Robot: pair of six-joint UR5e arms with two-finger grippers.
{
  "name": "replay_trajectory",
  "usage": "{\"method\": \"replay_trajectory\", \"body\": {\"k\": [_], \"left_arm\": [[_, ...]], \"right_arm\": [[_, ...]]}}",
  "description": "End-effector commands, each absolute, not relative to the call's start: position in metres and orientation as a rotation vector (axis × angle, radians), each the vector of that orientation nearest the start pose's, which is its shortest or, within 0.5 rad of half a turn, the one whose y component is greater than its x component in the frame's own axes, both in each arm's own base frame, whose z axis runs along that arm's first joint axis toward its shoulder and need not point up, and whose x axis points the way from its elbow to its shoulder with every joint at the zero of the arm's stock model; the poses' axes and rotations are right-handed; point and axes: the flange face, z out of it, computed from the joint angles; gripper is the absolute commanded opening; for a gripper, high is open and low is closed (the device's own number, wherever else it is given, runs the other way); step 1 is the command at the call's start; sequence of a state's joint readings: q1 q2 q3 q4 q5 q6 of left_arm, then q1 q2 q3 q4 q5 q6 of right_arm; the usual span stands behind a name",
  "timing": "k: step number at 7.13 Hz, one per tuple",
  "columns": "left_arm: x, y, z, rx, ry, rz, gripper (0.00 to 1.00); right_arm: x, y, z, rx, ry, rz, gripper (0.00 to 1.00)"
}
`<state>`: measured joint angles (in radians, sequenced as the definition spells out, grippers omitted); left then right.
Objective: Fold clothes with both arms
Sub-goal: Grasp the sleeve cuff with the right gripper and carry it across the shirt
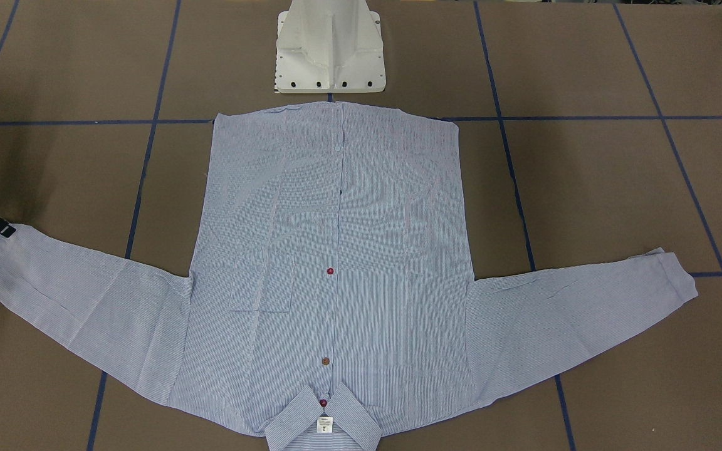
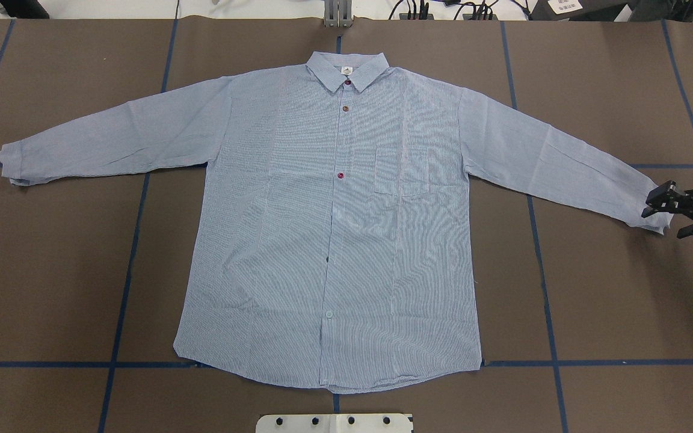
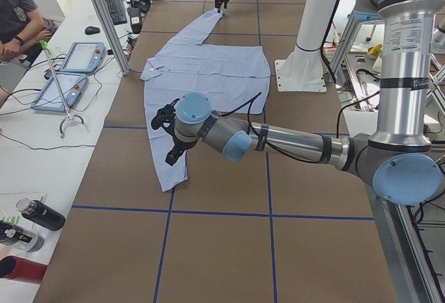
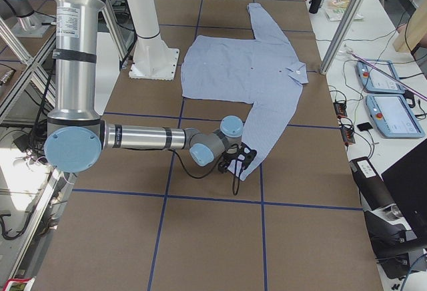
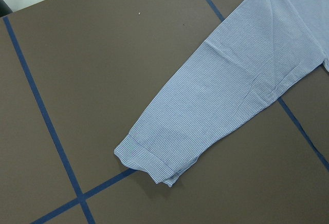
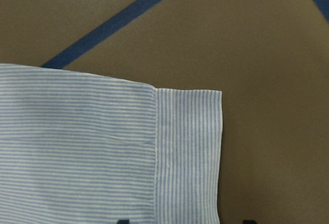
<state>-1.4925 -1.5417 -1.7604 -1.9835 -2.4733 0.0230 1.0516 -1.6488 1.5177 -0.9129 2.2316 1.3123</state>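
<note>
Shirt [image 2: 328,228] cuff [image 6: 187,152] right up close — right gripper [image 2: 662,218] fingers spread apart at it; left gripper [image 3: 165,140] — can't tell.

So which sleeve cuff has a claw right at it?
The robot's right-side sleeve: the right claw sits open at its cuff edge. The left-side sleeve lies with no claw at its cuff.

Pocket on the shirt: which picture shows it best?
The overhead view: the pocket faces the camera, right way up, its edges only faint. The front-facing view shows it too, but upside down. In the side views it is too small to make out. The wrist views show only sleeves.
</note>
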Motion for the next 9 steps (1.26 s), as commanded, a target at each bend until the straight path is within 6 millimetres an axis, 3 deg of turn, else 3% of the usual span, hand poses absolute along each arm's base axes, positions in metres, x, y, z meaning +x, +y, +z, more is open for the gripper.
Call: {"method": "replay_trajectory", "body": {"k": [1, 2, 4, 6, 7, 8, 9], "left_arm": [[-0.017, -0.495, 0.521, 0.514, 0.893, 0.352, 1.0], [-0.017, -0.494, 0.522, 0.513, 0.893, 0.35, 1.0], [-0.017, -0.494, 0.523, 0.512, 0.891, 0.349, 1.0], [-0.017, -0.495, 0.521, 0.516, 0.894, 0.352, 1.0], [-0.017, -0.495, 0.521, 0.516, 0.894, 0.352, 1.0], [-0.017, -0.495, 0.521, 0.516, 0.894, 0.352, 1.0], [-0.017, -0.494, 0.518, 0.523, 0.895, 0.356, 1.0]], "right_arm": [[-0.178, -0.456, 0.655, -0.218, -0.803, 0.606, 0.13], [-0.179, -0.457, 0.651, -0.215, -0.811, 0.604, 0.0], [-0.178, -0.459, 0.638, -0.196, -0.828, 0.599, 0.0], [-0.181, -0.473, 0.56, -0.083, -0.917, 0.555, 0.0], [-0.195, -0.495, 0.517, -0.028, -0.974, 0.52, 0.0], [-0.223, -0.51, 0.483, -0.005, -1.015, 0.466, 0.0], [-0.268, -0.531, 0.435, 0.018, -1.023, 0.423, 0.0]]}}
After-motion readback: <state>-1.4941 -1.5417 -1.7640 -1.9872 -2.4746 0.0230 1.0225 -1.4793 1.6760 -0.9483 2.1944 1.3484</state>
